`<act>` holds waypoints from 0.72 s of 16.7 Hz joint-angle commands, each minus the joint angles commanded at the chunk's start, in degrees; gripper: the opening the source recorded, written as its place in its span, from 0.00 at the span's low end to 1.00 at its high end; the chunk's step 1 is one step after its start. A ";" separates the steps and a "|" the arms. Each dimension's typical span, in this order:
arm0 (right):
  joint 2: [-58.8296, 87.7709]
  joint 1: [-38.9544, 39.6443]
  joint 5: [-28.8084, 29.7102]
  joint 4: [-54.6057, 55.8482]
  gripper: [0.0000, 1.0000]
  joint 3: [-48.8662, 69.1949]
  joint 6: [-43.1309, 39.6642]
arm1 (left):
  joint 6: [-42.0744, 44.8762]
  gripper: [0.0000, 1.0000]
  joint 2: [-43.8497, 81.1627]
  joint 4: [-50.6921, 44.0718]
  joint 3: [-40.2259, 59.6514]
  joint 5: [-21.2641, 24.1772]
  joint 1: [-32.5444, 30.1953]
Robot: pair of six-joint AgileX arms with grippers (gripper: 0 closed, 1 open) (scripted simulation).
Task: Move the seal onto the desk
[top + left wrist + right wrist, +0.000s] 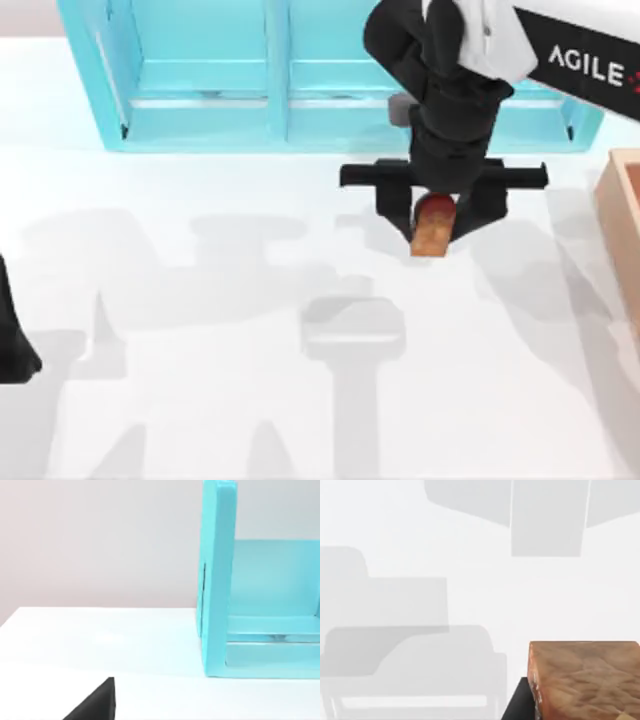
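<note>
The seal (431, 238), an orange-brown block with a red rounded top, hangs between the fingers of my right gripper (434, 228), which is shut on it. It is held in front of the turquoise shelf, above the white desk (200, 400), and a shadow falls on the desk nearer the front. In the right wrist view the seal's brown body (585, 680) sits beside one black finger (516, 706), with the desk (470, 580) below. My left arm (14, 340) is parked at the left edge of the desk.
A turquoise shelf unit (300, 90) runs along the back and its side wall (219, 580) stands close in the left wrist view. A tan wooden box (622, 230) sits at the right edge. Open desk surface lies in the middle and front.
</note>
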 joint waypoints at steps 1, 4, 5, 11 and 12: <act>1.83 1.28 0.10 0.37 0.00 1.12 1.05 | 0.00 1.00 0.00 0.00 0.00 0.00 0.00; 3.70 2.64 0.29 0.70 0.00 2.14 2.21 | 0.00 1.00 0.00 0.00 0.00 0.00 0.00; 3.70 2.64 0.29 0.70 0.00 2.14 2.21 | 0.00 1.00 0.00 0.00 0.00 0.00 0.00; 4.38 2.48 0.20 4.00 0.00 -0.50 2.26 | 0.00 1.00 0.00 0.00 0.00 0.00 0.00; 4.75 2.53 0.22 5.49 0.00 -1.55 2.26 | 0.00 1.00 0.00 0.00 0.00 0.00 0.00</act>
